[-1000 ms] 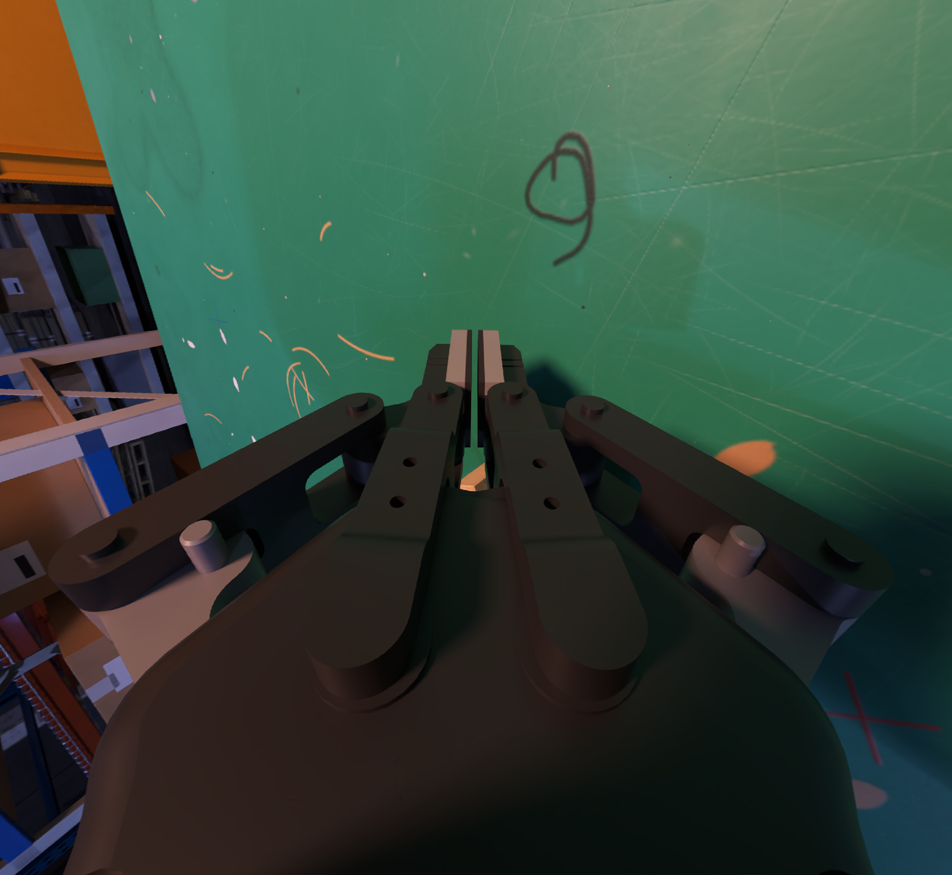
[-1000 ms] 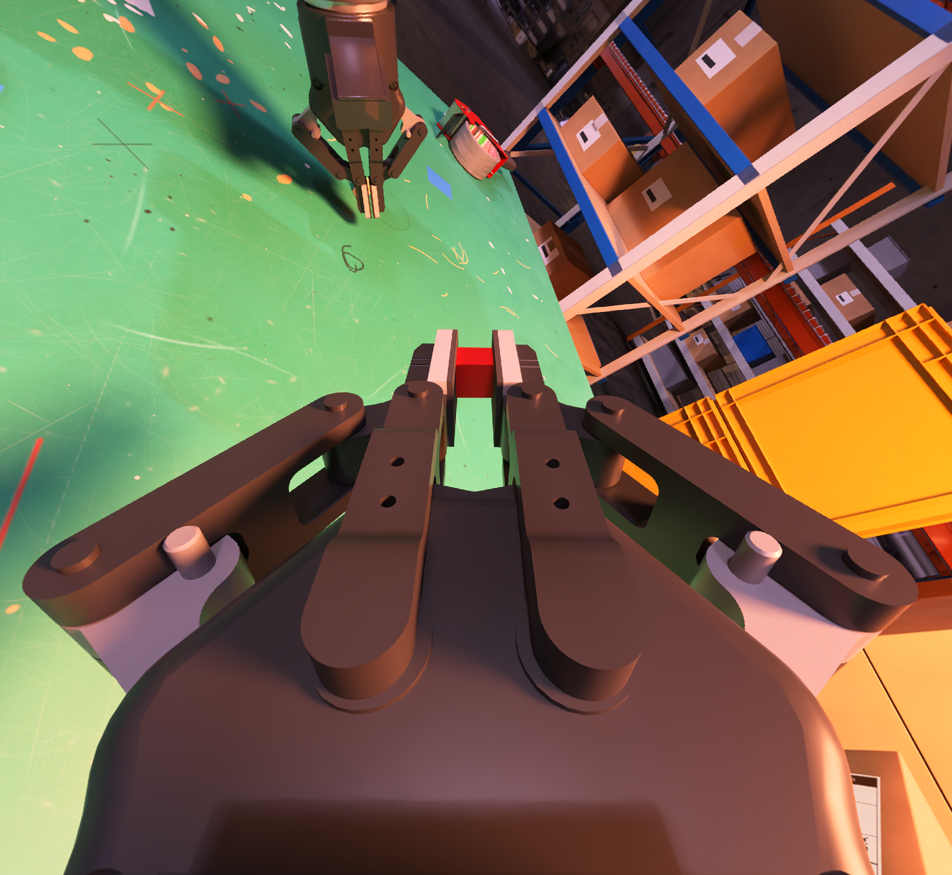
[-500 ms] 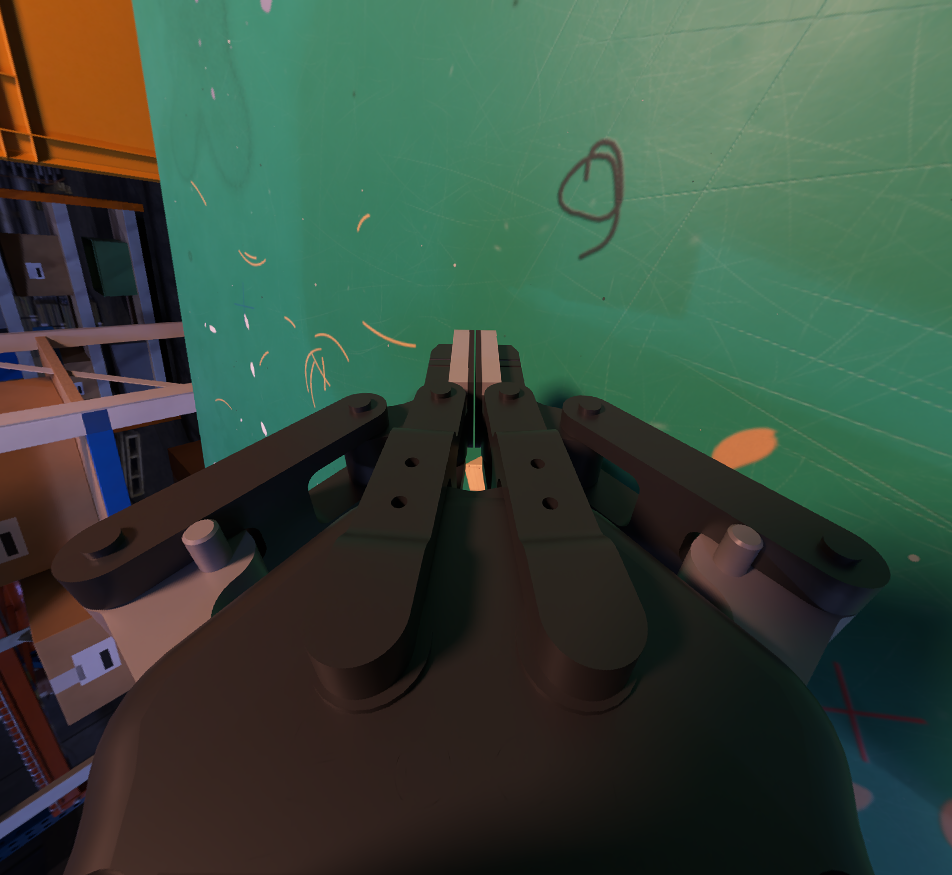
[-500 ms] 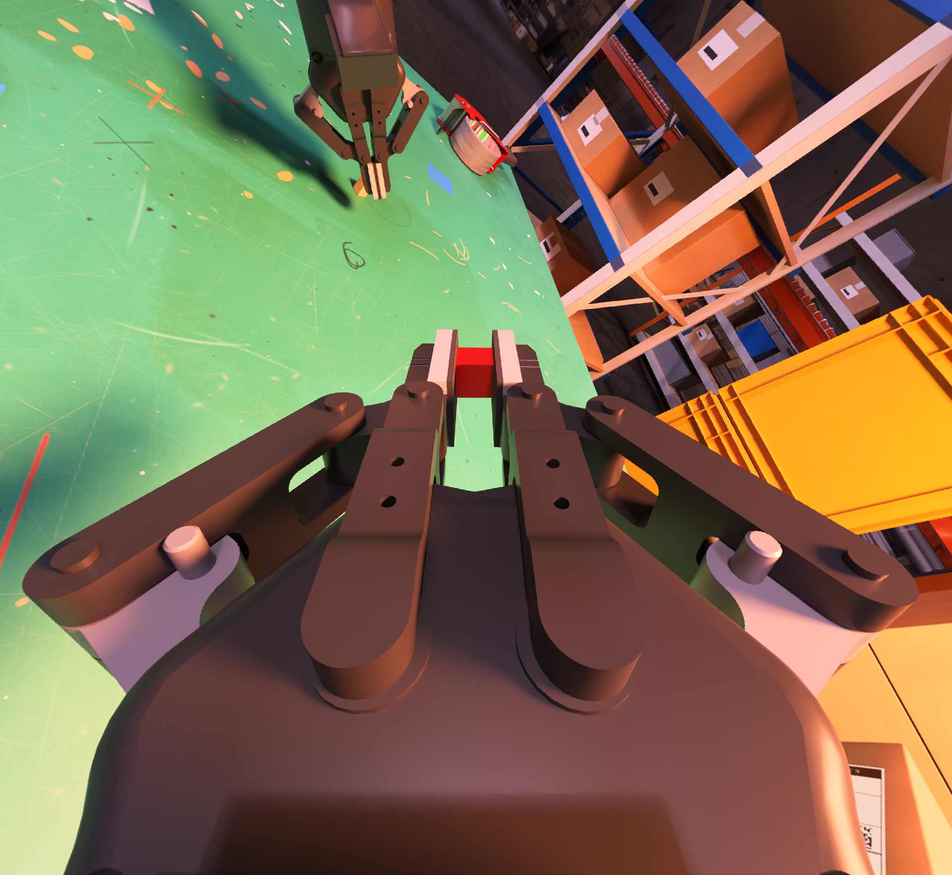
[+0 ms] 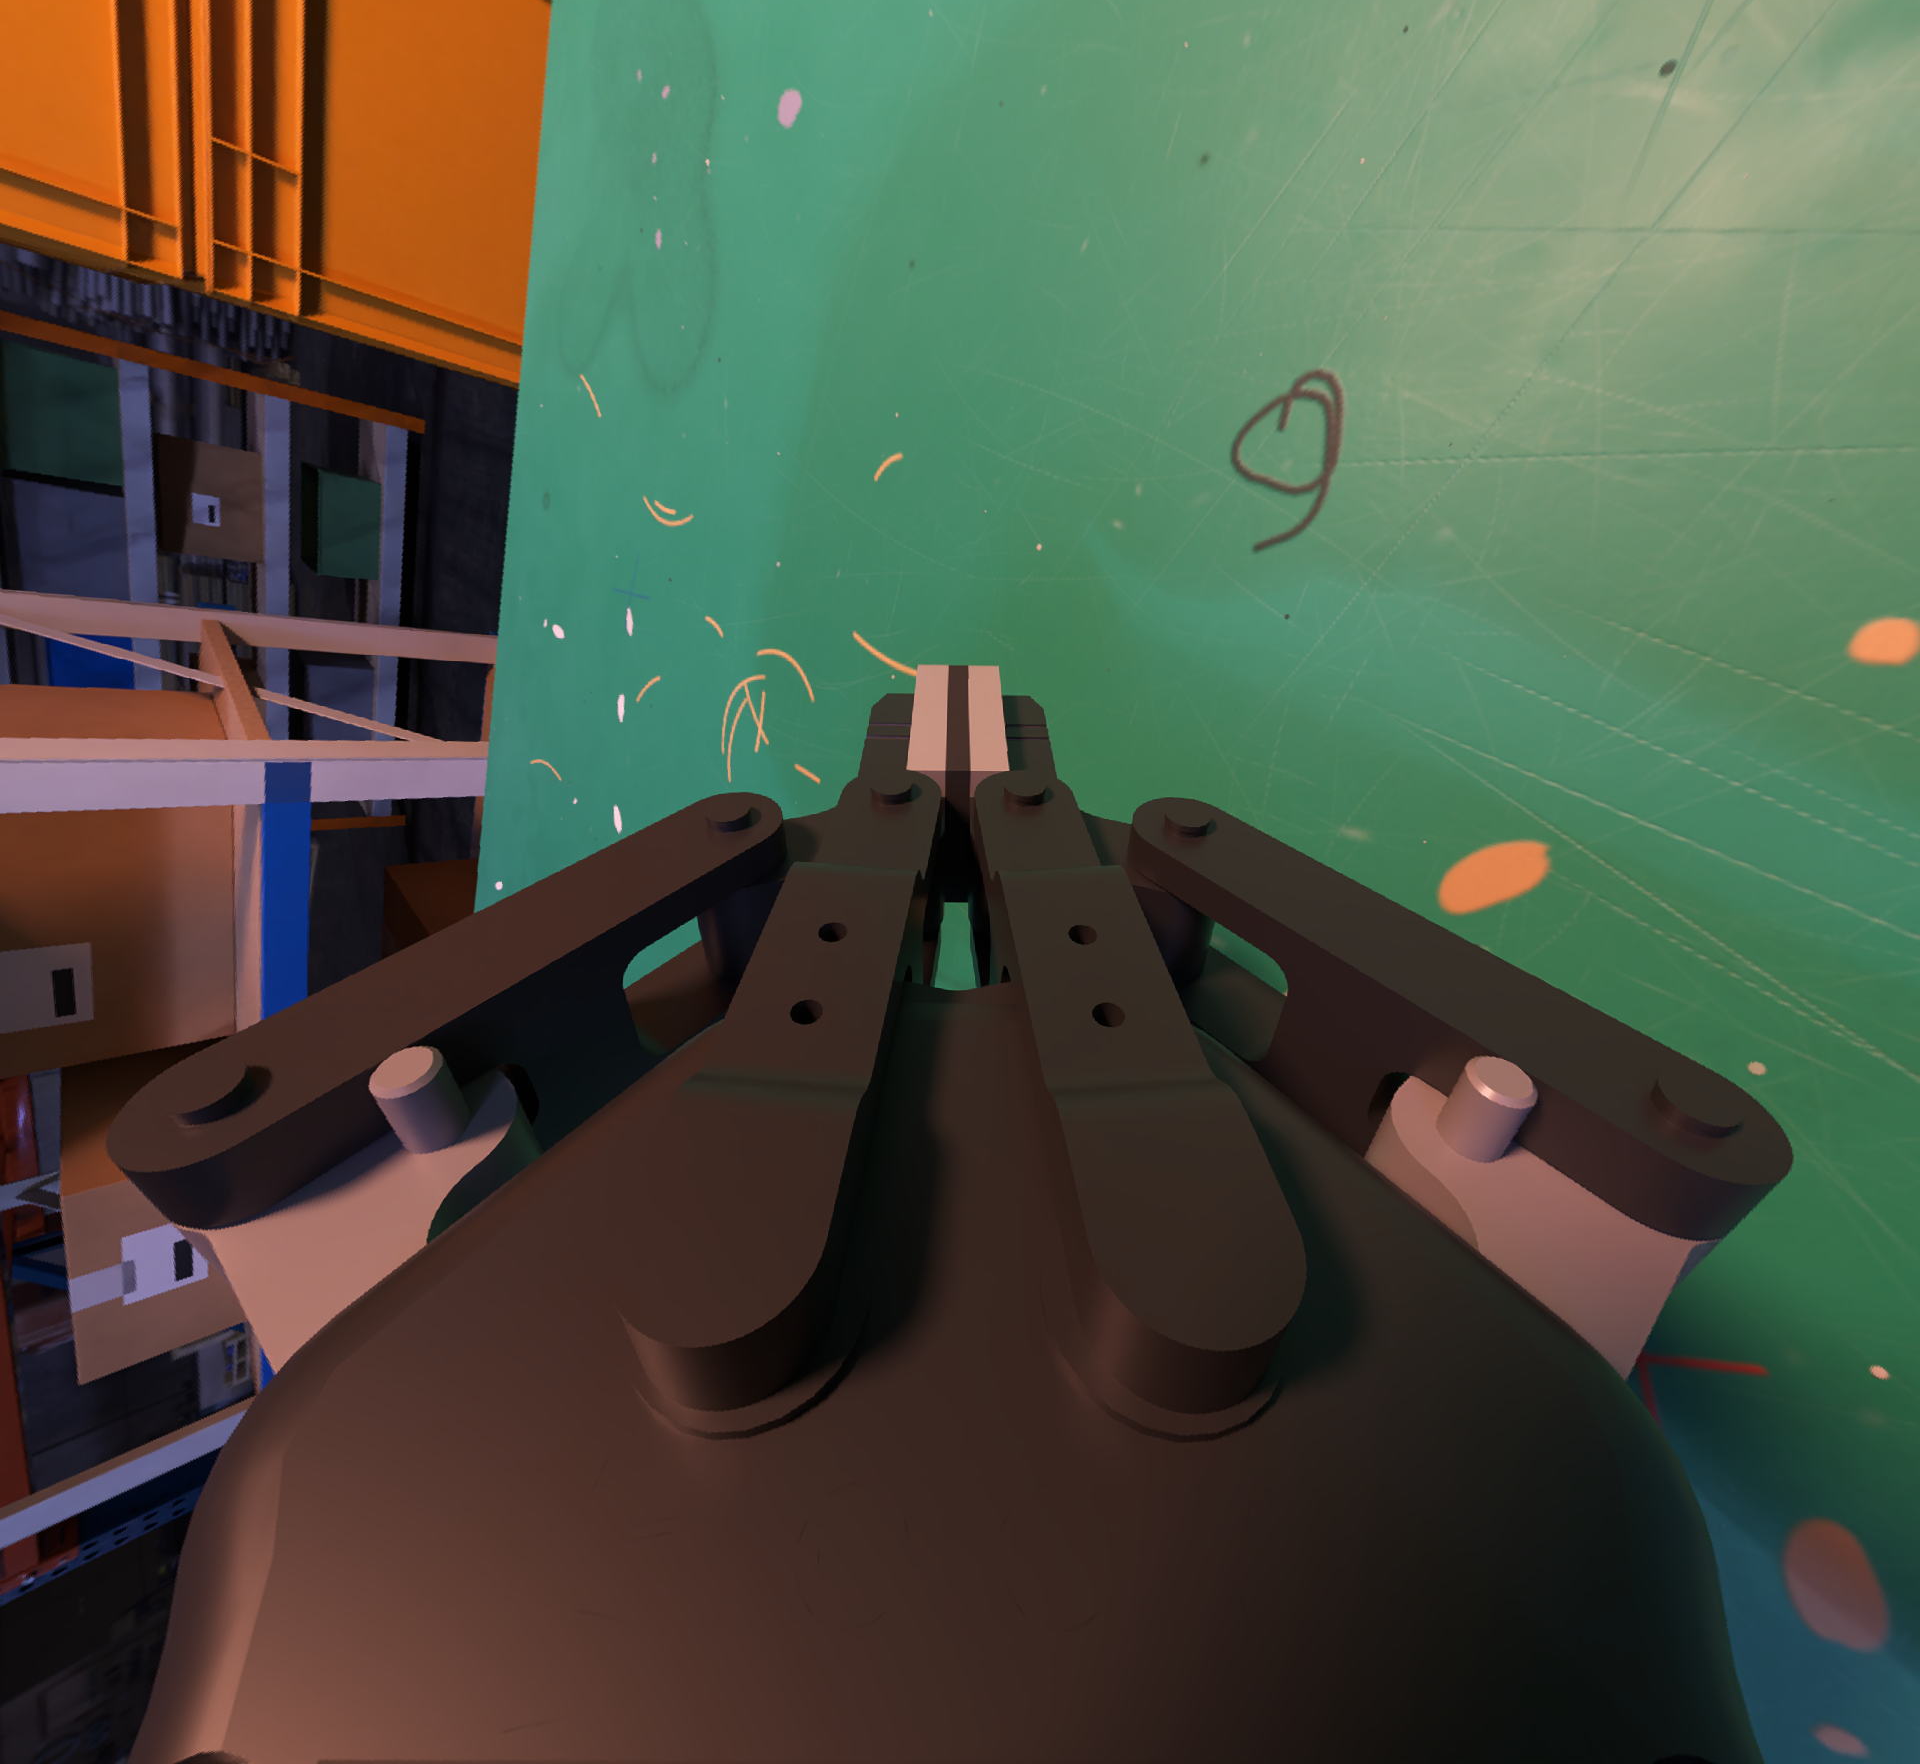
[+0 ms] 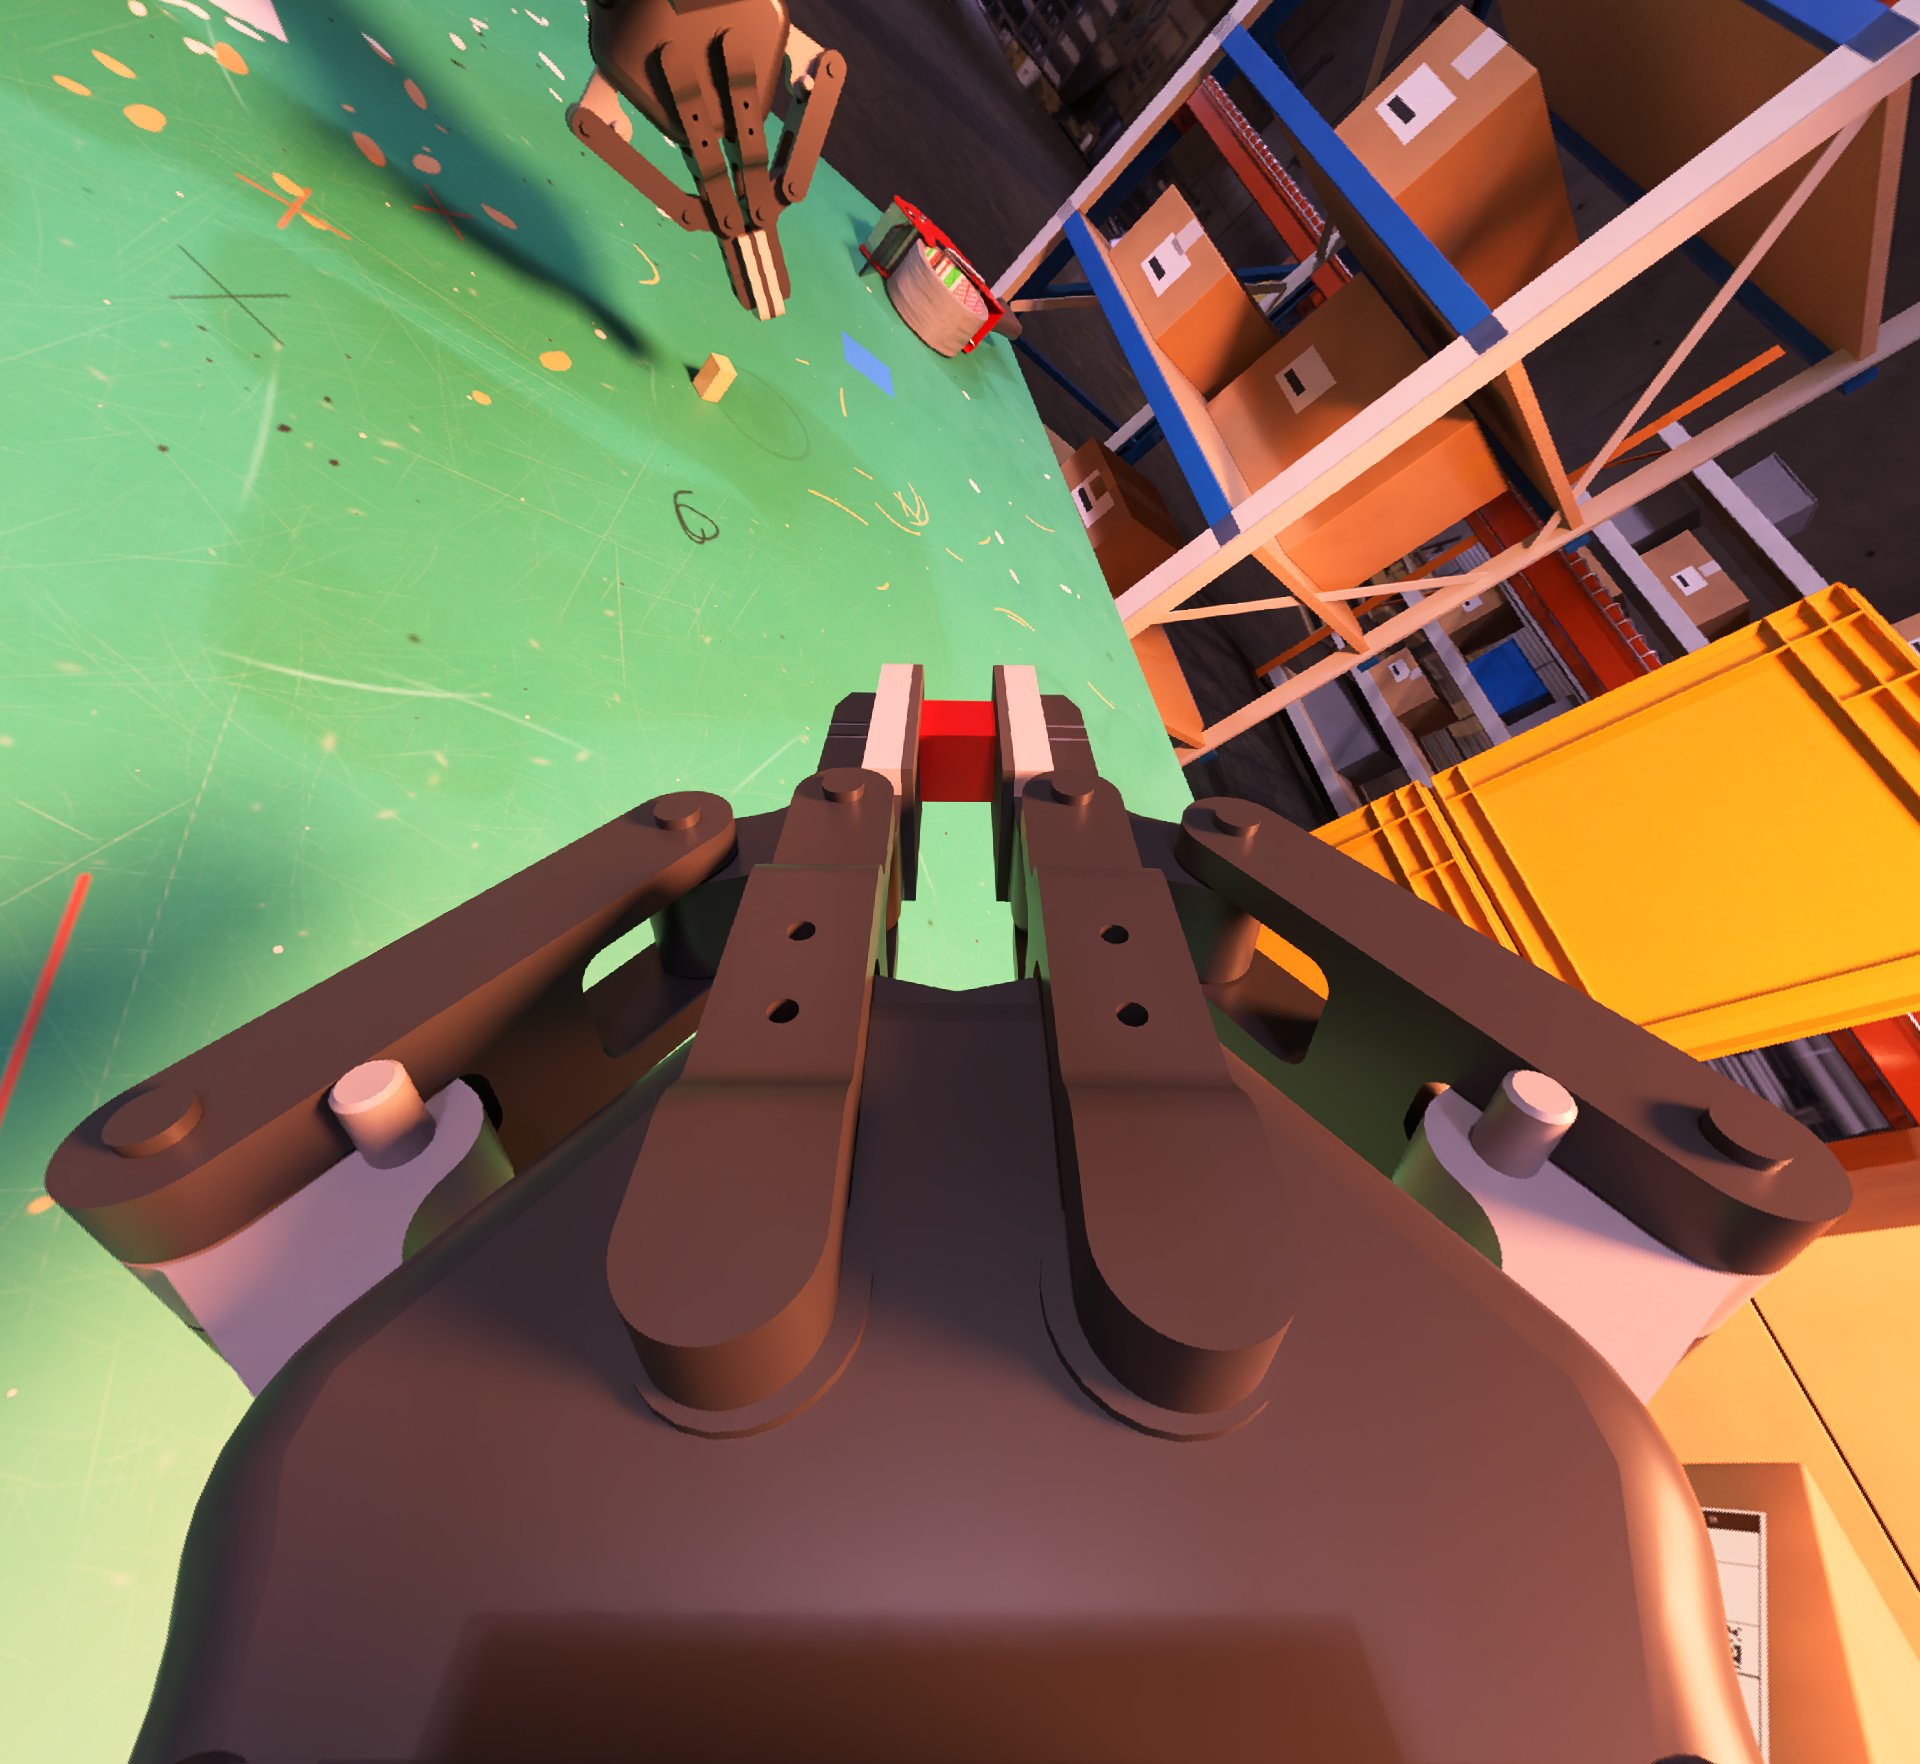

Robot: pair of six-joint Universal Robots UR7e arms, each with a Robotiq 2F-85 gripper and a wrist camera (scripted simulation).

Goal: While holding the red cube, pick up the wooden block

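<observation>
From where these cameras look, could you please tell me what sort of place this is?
It looks like a warehouse. Beyond the scuffed green table stand tall storage racks with blue beams, loaded with labelled cardboard boxes, and an orange plastic crate sits beside the table.

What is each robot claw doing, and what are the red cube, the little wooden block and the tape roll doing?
right gripper: shut on the red cube.
red cube: clamped between the fingers, off the table.
left gripper: shut, empty, above the table.
wooden block: lying free on the green table, not gripped.
tape roll: resting near the table's edge.
</observation>
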